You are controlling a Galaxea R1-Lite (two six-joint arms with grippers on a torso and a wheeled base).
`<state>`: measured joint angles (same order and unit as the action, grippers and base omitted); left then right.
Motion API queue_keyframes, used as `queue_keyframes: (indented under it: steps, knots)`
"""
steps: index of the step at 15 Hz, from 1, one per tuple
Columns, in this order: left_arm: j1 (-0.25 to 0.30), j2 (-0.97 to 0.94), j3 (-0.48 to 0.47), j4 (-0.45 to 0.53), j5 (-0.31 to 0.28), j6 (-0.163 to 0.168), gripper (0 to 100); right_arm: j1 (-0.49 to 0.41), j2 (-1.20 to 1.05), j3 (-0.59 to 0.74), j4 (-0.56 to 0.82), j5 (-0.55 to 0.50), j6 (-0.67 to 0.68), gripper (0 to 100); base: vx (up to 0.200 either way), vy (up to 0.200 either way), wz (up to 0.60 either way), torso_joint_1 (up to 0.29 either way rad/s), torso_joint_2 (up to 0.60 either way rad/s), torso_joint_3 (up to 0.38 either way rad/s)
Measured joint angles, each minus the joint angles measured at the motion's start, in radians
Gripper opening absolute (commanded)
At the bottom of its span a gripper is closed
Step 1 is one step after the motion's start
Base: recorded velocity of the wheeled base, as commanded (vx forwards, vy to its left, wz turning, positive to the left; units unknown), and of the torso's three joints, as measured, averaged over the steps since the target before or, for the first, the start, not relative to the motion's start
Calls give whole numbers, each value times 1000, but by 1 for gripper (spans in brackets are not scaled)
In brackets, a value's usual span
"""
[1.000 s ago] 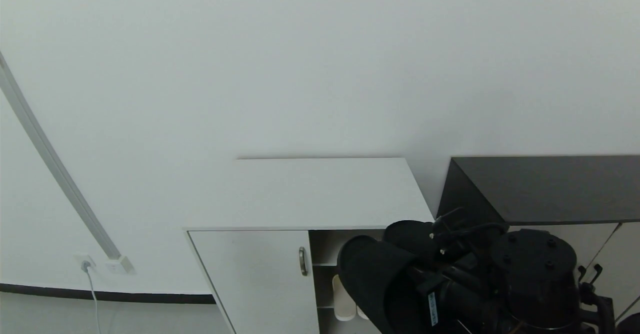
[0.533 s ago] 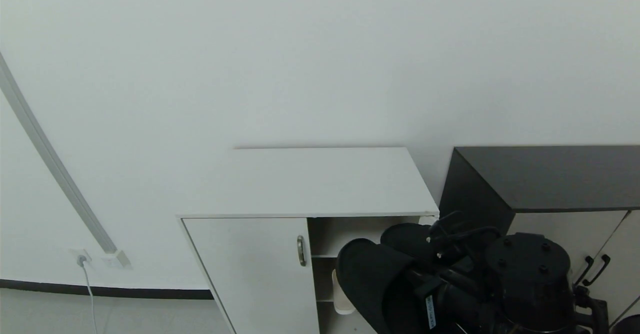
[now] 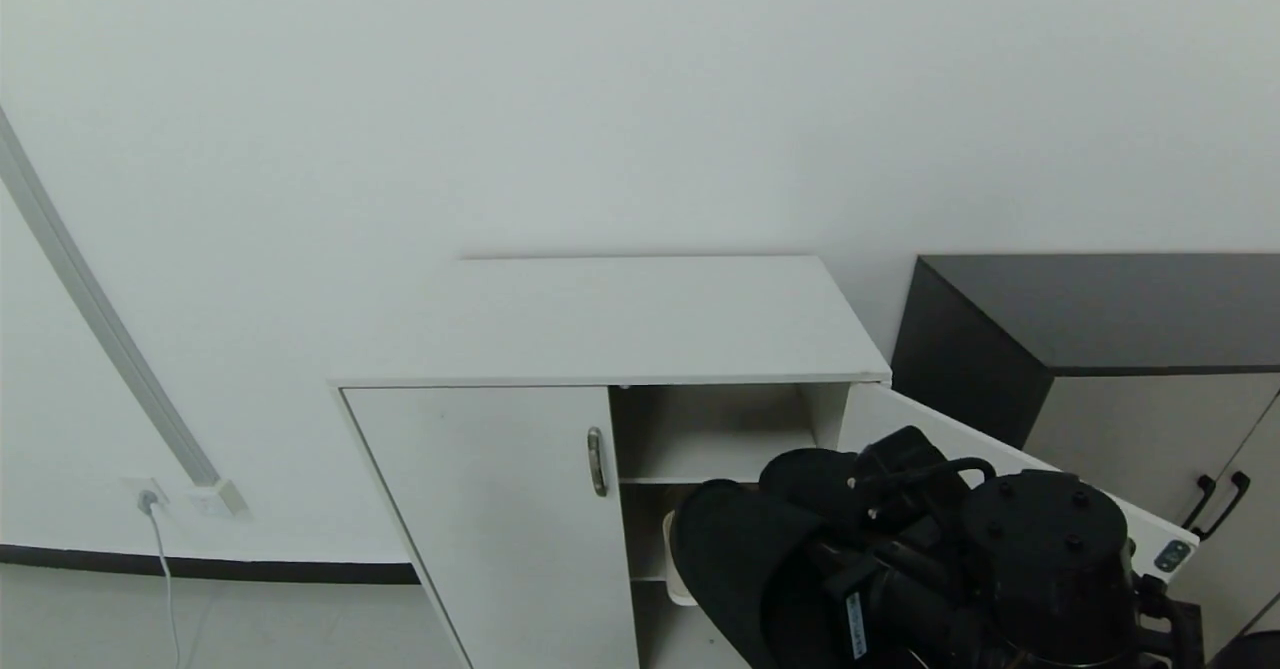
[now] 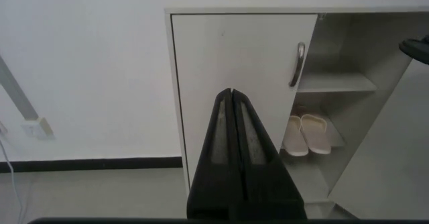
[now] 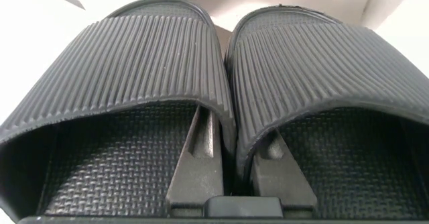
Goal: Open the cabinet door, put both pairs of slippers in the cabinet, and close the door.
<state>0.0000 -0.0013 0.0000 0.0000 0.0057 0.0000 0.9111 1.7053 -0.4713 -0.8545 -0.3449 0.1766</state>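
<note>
The white cabinet [image 3: 640, 319] stands with its right door [image 3: 1000, 469] swung open and its left door [image 4: 241, 49] shut. The right gripper [image 5: 234, 147] has one finger inside each of the black slippers [image 5: 154, 56], pinching their adjoining sides together. The pair is held at the open compartment. Beyond those fingers, on a shelf inside, a pair of white slippers [image 4: 312, 133] lies side by side. The left gripper [image 4: 232, 100] holds nothing, its fingers pressed together and pointing at the shut door, whose handle [image 4: 299, 64] is just off to one side.
</note>
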Motion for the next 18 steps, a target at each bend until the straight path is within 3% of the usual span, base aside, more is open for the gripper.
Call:
queue_keyframes:
  steps: [8, 18]
  knots:
    - [0, 0, 0, 0, 0, 0, 0, 0, 4, 3, 0, 0, 0, 0, 0, 0, 0, -192, 510, 321]
    - [0, 0, 0, 0, 0, 0, 0, -1, 25, 11, -24, 0, 0, 0, 0, 0, 0, -120, 468, 348]
